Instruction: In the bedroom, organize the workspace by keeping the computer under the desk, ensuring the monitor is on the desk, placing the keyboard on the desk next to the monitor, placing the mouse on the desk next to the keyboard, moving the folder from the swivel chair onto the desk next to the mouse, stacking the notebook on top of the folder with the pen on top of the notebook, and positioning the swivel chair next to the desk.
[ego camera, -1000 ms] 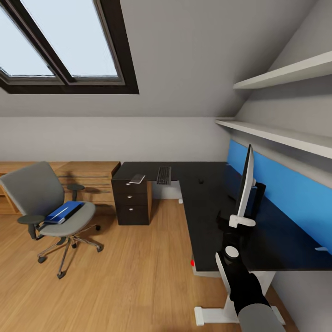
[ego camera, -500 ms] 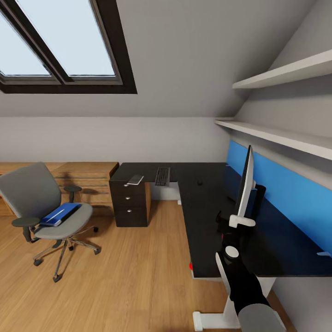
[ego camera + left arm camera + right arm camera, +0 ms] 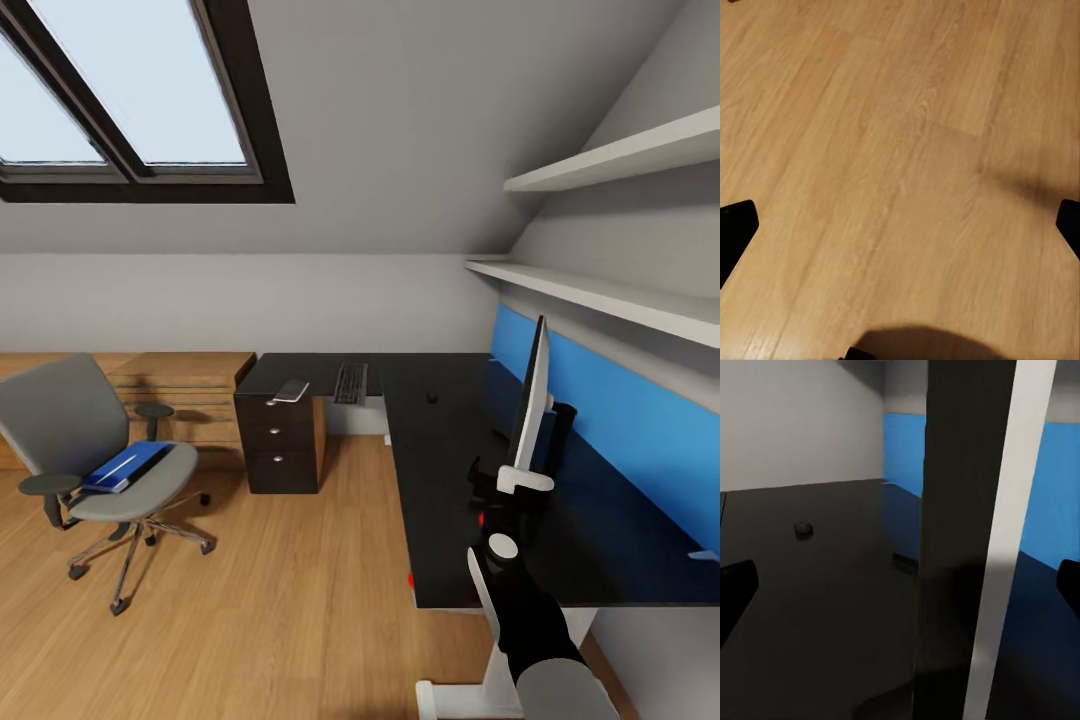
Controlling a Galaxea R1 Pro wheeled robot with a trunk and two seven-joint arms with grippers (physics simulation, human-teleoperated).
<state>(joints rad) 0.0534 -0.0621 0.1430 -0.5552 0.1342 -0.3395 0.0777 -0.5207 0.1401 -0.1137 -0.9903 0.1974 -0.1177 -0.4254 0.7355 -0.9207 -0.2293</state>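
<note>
The black-topped desk (image 3: 440,470) runs along the right wall. The monitor (image 3: 531,400) stands on it, seen edge-on. My right gripper (image 3: 900,585) is open, with the monitor's edge (image 3: 967,532) close between its spread fingers. Farther back lie the mouse (image 3: 432,397), also seen as mouse (image 3: 803,529), the keyboard (image 3: 351,383) and a pale flat notebook (image 3: 291,390); I cannot make out a pen. The blue folder (image 3: 125,466) rests on the seat of the swivel chair (image 3: 60,415) at the left. A red light (image 3: 411,580) under the desk marks the computer. My left gripper (image 3: 900,232) hangs open over floor.
Black drawers (image 3: 278,450) stand under the desk's far end. A low light-wood cabinet (image 3: 190,385) lines the back wall. Two white shelves (image 3: 600,290) and a blue panel (image 3: 640,420) are above the desk. Wooden floor (image 3: 280,600) lies between chair and desk.
The whole head view has drifted, so the camera has moved: chair and desk sit slightly further left in the picture. My right arm holds the same pose by the monitor.
</note>
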